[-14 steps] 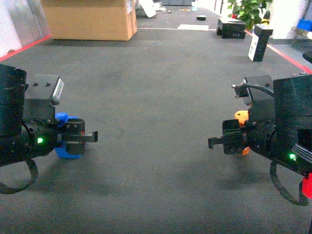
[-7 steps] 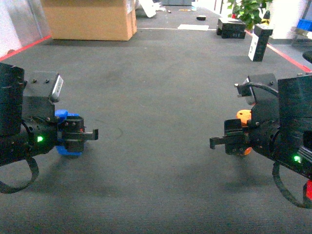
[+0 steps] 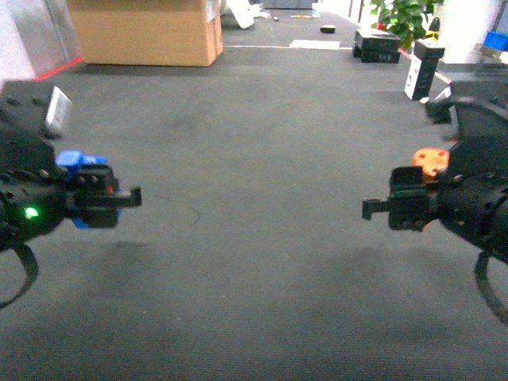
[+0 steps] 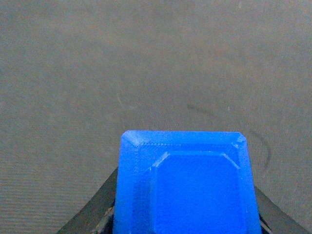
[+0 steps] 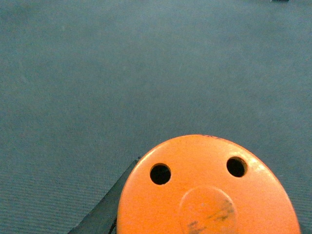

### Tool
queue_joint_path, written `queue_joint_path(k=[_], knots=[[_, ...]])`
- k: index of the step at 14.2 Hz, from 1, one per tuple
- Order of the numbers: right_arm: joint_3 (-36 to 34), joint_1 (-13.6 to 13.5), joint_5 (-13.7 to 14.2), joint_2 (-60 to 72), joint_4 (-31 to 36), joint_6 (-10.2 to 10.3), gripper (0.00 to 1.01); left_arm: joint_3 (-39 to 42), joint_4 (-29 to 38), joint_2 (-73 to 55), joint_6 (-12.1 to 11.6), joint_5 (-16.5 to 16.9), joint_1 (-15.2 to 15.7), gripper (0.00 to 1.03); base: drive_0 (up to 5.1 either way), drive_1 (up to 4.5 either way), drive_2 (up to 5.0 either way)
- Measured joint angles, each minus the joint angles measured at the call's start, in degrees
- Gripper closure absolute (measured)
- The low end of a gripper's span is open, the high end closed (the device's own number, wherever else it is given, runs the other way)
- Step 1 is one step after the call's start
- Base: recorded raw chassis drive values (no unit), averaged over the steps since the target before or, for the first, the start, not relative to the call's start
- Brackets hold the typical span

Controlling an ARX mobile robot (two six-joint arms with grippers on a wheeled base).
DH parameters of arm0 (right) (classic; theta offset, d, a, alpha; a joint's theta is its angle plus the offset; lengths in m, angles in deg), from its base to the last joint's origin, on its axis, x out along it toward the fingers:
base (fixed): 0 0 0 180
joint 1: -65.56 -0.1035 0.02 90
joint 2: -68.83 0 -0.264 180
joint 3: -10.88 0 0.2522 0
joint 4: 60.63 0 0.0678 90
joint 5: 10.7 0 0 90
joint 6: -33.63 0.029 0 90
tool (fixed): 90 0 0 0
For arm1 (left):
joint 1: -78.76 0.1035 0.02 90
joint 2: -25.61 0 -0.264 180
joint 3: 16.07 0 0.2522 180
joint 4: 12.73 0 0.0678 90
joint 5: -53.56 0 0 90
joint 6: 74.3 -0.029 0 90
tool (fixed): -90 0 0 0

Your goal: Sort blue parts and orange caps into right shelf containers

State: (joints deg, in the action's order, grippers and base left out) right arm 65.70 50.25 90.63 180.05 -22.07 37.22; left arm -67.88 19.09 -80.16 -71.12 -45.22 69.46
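two grippers hang above the dark grey carpet, one at each side of our head view, both pointing inward toward the middle. our left gripper holds a blue part; in the left wrist view that blue part fills the lower centre, a squarish block with cut corners and a raised inner panel, and dark finger surfaces show at both its lower sides, so the jaws are pinching it. our right gripper carries an orange cap; in the right wrist view the orange cap is a round disc with two small holes and a scuffed raised centre, with a dark finger against its lower left edge, so these jaws pinch the cap.

both pieces are up off the floor, well apart from each other. far back on the left stands a big cardboard box. at the back right we see a green plant, a black case and an upright black-and-white board. a red line runs along the carpet's right edge. the head view is blurred around both arms.
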Motion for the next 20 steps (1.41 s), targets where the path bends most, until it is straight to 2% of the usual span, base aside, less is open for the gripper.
queue_joint_path(k=[2, 3, 4, 5, 6, 8, 9, 10, 11, 14, 16, 17, 18, 19, 20], knots=[[-6.12, 0.42, 1.90, -8.83, 3.26, 0.04, 0.56, 5.35, 5.42, 9.20, -0.17, -3.89, -0.68, 0.59, 0.0, 0.00, 0.0], [-13.18, 1.22, 4.42, -20.72, 2.82, 0.02, 0.56, 12.17, 5.81, 22.23, -1.68, -7.87, -1.95, 0.59, 0.0, 0.00, 0.0], [-20.59, 0.24, 9.86, -44.48, -5.46, -1.31, 0.56, 19.69, -1.77, 45.51, -6.40, -17.14, -5.16, 0.59, 0.0, 0.00, 0.0], [-22.21, -4.37, 15.37, -65.64, -13.31, -4.96, 0.56, 20.52, -9.46, 63.65, -9.70, -22.25, -11.13, 0.59, 0.0, 0.00, 0.0], [-22.88, -8.00, 21.22, -72.41, -13.51, -7.65, 0.56, 20.61, -9.97, 68.72, -11.21, -26.27, -13.97, 0.59, 0.0, 0.00, 0.0], [-23.08, -7.93, 21.49, -71.93, -14.16, -7.78, 0.56, 20.61, -10.25, 68.30, -11.23, -26.29, -14.12, 0.59, 0.0, 0.00, 0.0], [-21.33, -5.64, 14.45, -74.69, -27.26, -6.51, 0.56, 18.84, -22.27, 70.55, -9.25, -19.02, -11.61, 0.59, 0.0, 0.00, 0.0], [-21.46, -3.08, 9.16, -77.96, -34.75, -5.55, 0.56, 19.08, -29.22, 73.57, -6.88, -12.68, -8.72, 0.60, 0.0, 0.00, 0.0], [-26.32, 1.55, 2.93, -82.49, -38.51, -4.50, 0.56, 23.89, -32.44, 78.27, -4.52, -5.29, -4.28, 0.60, 0.0, 0.00, 0.0], [-31.19, 6.10, -1.77, -87.03, -38.53, -4.44, 0.56, 28.55, -32.48, 82.55, -3.56, -0.57, 0.24, 0.60, 0.0, 0.00, 0.0], [-33.20, 8.09, -3.80, -89.74, -38.69, -4.44, 0.56, 30.36, -32.68, 85.31, -3.54, 1.49, 2.27, 0.60, 0.0, 0.00, 0.0], [-34.23, 9.84, -6.29, -90.88, -39.50, -4.42, 0.56, 31.21, -33.59, 86.58, -3.54, 5.81, 5.22, 0.60, 0.0, 0.00, 0.0], [-34.99, 13.62, -10.21, -91.95, -39.82, -4.39, 0.56, 32.06, -33.77, 87.45, -3.54, 8.11, 8.61, 0.60, 0.0, 0.00, 0.0], [-35.50, 15.74, -10.27, -93.09, -40.02, -4.22, 0.56, 32.76, -34.05, 88.35, -3.39, 7.69, 9.79, 0.60, 0.0, 0.00, 0.0], [-36.22, 15.65, -11.26, -94.31, -40.41, -4.09, 0.56, 33.33, -34.42, 89.66, -3.39, 8.81, 9.46, 0.60, 0.0, 0.00, 0.0]])
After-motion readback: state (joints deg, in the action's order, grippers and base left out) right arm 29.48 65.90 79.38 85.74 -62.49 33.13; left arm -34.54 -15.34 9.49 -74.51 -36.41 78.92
